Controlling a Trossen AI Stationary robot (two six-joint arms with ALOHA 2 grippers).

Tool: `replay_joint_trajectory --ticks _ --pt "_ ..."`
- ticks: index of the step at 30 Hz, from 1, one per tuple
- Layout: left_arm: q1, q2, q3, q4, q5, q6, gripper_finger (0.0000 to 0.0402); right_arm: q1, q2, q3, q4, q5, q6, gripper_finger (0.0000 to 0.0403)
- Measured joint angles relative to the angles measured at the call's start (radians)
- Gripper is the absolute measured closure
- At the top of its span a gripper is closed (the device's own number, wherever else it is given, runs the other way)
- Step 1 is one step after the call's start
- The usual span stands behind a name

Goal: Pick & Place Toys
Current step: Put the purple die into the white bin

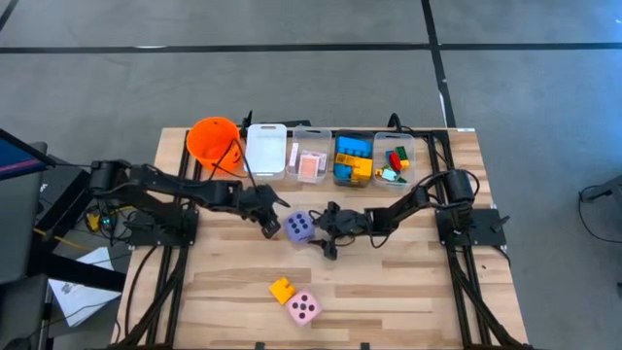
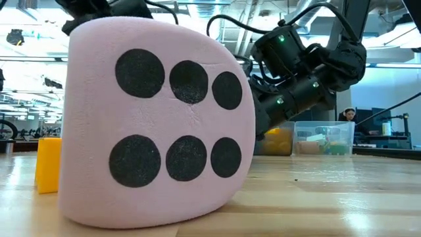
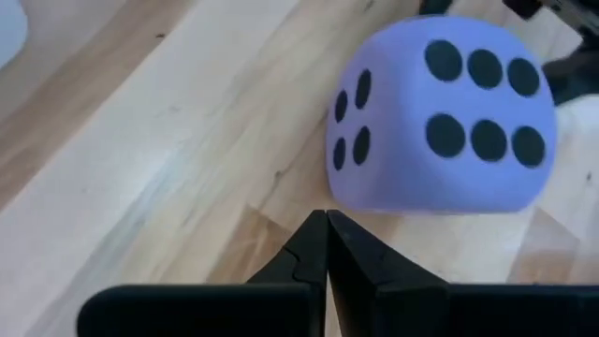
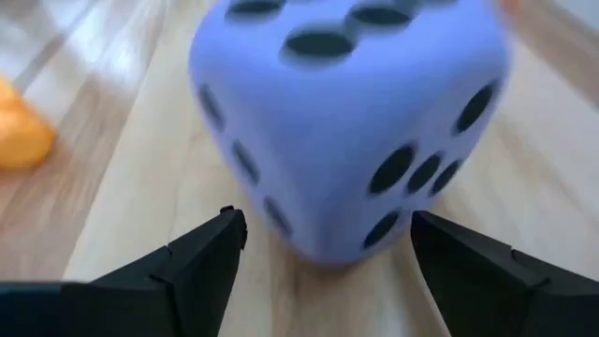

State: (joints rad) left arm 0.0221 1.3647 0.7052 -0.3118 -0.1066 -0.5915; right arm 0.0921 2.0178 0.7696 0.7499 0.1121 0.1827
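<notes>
With bricks binned, my right tool (image 1: 322, 233) gapes around the purple die (image 1: 299, 227), left tool (image 1: 272, 226) closed beside it; pink die (image 1: 303, 308) and yellow brick (image 1: 282, 289) remain.

Both my arms reach toward the table's middle: my left gripper (image 1: 271, 226) pinched closed, my right gripper (image 1: 324, 236) spread wide, facing it.

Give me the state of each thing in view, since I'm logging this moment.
Left gripper: shut, empty, beside the purple die.
Right gripper: open, facing the purple die, not gripping.
Purple die: resting on the table.
Pink die: resting, untouched.
Yellow brick: loose on table.
</notes>
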Motion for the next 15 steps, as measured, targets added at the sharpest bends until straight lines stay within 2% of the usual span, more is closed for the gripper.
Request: replay_joint_trajectory --ticks 5,15 --pt "-0.013 -0.007 -0.018 0.003 0.0 -0.038 0.0401 0.0 0.0 0.0 0.06 0.016 0.027 0.0101" --pt "-0.017 -0.006 -0.03 0.01 0.0 -0.053 0.0402 -0.001 0.0 0.0 0.062 0.023 0.046 0.0101"
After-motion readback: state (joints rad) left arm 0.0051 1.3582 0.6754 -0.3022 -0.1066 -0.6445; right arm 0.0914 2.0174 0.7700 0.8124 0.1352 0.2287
